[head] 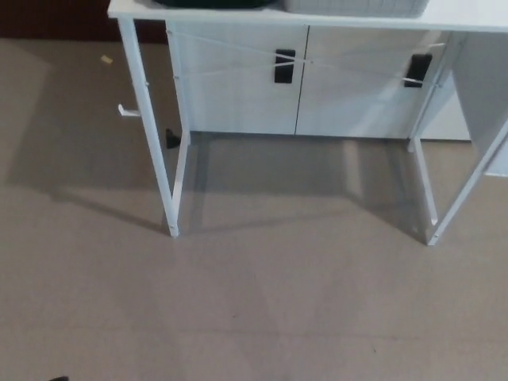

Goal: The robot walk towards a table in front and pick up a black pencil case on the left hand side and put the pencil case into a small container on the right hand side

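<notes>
Grey-brown floor (254, 302) fills most of the head view, and only a dark tip of the left robot hand shows at the bottom edge, so the state of the fingers cannot be told. At the top stands a white table (143, 119) on thin legs. On its left end lies the black pencil case (210, 3), only its lower edge visible at the frame's top. Just to the right of it sits the small container (353, 7), pale grey, also cut off. Behind the table are white cabinet doors (238, 87) with black handles.
</notes>
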